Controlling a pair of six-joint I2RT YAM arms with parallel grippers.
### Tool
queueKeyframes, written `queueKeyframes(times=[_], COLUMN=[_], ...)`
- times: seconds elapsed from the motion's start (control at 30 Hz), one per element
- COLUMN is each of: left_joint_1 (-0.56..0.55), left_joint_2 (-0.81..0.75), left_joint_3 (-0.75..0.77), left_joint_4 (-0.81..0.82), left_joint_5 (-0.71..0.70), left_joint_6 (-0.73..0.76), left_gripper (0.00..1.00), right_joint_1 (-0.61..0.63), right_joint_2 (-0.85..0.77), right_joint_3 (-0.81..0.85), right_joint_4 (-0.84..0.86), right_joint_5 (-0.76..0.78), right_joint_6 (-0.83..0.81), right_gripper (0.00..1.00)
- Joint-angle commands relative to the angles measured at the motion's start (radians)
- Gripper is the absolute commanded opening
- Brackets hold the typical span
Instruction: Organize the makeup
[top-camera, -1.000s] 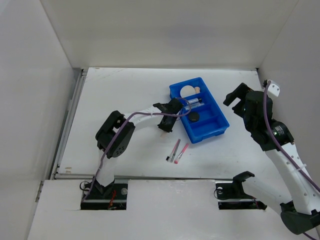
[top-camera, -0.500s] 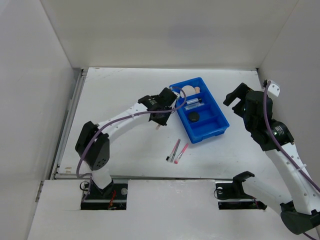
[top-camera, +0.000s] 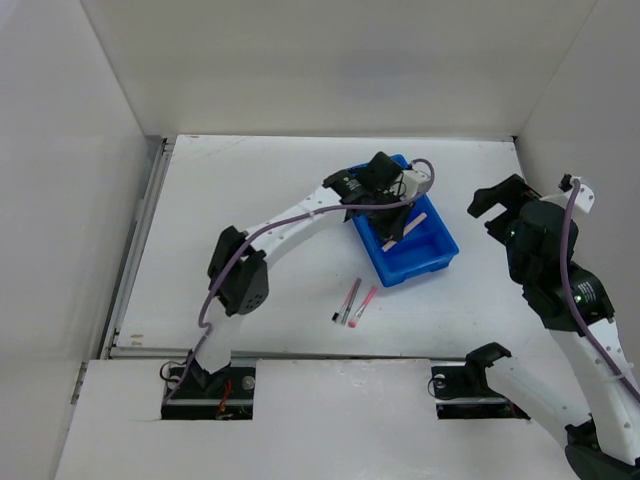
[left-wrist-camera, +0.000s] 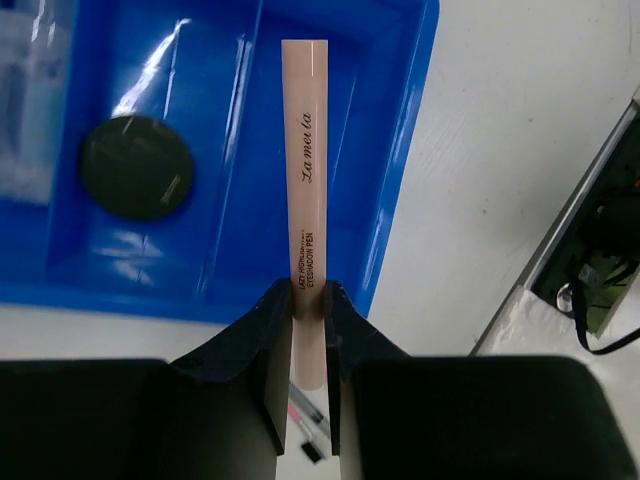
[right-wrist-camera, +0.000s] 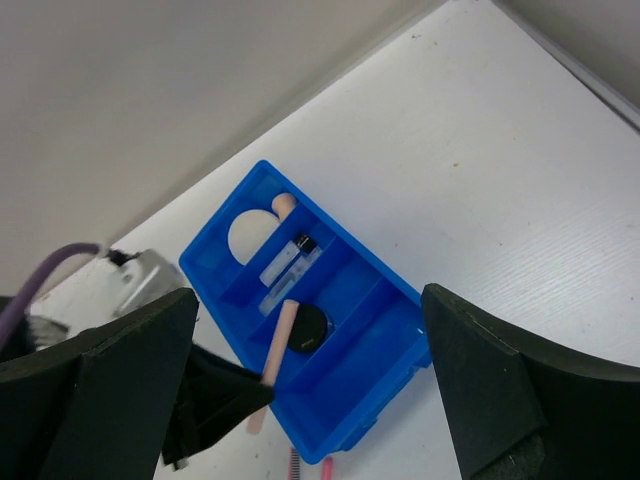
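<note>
My left gripper (top-camera: 388, 228) is shut on a cream eyeshadow pen (top-camera: 405, 230) and holds it over the blue tray (top-camera: 425, 252). In the left wrist view the pen (left-wrist-camera: 305, 170) sticks out from the shut gripper (left-wrist-camera: 309, 295) above a tray compartment, next to the black compact (left-wrist-camera: 135, 165). The right wrist view shows the cream puff (right-wrist-camera: 252, 237), the black-capped tube (right-wrist-camera: 290, 255), the compact (right-wrist-camera: 315, 327) and the pen (right-wrist-camera: 272, 352) at the tray. A dark pencil (top-camera: 349, 300) and a pink pencil (top-camera: 367, 301) lie on the table. My right gripper (top-camera: 497, 200) is open and empty, right of the tray.
The tray's blue wall (left-wrist-camera: 400, 150) stands between the pen and the white table. White walls close in the table at the back and both sides. The left arm's cable (top-camera: 270, 232) arcs over the table left of the tray.
My left gripper has swung from the tray's left side to over the tray, carrying the cream pen. The right arm has shifted slightly right.
</note>
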Motion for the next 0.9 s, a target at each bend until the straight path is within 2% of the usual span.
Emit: queueKeyframes(times=[0.0, 0.17, 0.3, 0.33, 0.37, 0.4, 0.5, 0.53, 0.63, 0.7, 0.73, 0.77, 0.8, 0.87], left_joint_1=[-0.024, -0.024, -0.024, -0.024, -0.024, -0.024, -0.024, -0.024, -0.024, -0.024, -0.024, -0.024, -0.024, -0.024], left_joint_2=[0.066, 0.196, 0.231, 0.231, 0.231, 0.231, 0.209, 0.187, 0.141, 0.106, 0.05, 0.013, -0.029, -0.159], left_joint_3=[0.146, 0.269, 0.291, 0.291, 0.291, 0.291, 0.291, 0.291, 0.269, 0.239, 0.21, 0.169, 0.053, -0.084], left_joint_4=[-0.02, -0.058, -0.069, -0.078, -0.078, -0.078, -0.088, -0.088, -0.098, -0.107, -0.107, -0.107, -0.086, -0.037], left_joint_5=[0.075, 0.085, 0.076, 0.076, 0.061, 0.061, 0.05, 0.05, 0.027, 0.004, -0.016, -0.037, -0.095, -0.155], left_joint_6=[0.035, 0.047, 0.048, 0.038, 0.029, 0.019, 0.009, 0.009, 0.009, 0.0, -0.012, -0.012, -0.043, -0.072], left_gripper=[0.0, 0.0, 0.0, 0.04, 0.18, 0.27, 0.42, 0.53, 0.63, 0.55, 0.47, 0.38, 0.19, 0.12], right_joint_1=[-0.004, -0.004, -0.004, -0.004, -0.004, -0.004, -0.004, -0.004, -0.004, -0.004, -0.004, -0.004, -0.004, -0.004], right_joint_2=[-0.005, -0.014, -0.023, -0.023, -0.023, -0.023, -0.014, -0.014, -0.003, -0.003, -0.003, -0.003, -0.003, -0.013], right_joint_3=[0.03, 0.05, 0.05, 0.05, 0.05, 0.05, 0.059, 0.059, 0.059, 0.059, 0.059, 0.059, 0.059, 0.05], right_joint_4=[-0.024, -0.058, -0.067, -0.067, -0.067, -0.067, -0.067, -0.067, -0.067, -0.067, -0.067, -0.067, -0.067, -0.067], right_joint_5=[0.042, 0.065, 0.074, 0.074, 0.074, 0.074, 0.074, 0.074, 0.065, 0.056, 0.056, 0.056, 0.056, 0.056], right_joint_6=[0.009, 0.009, 0.009, 0.009, 0.009, 0.009, 0.009, 0.009, 0.009, 0.009, 0.009, 0.009, 0.009, 0.009], right_gripper=[1.0, 1.0, 1.0, 1.0, 1.0, 1.0, 1.0, 1.0, 1.0, 1.0, 1.0, 1.0, 1.0, 1.0])
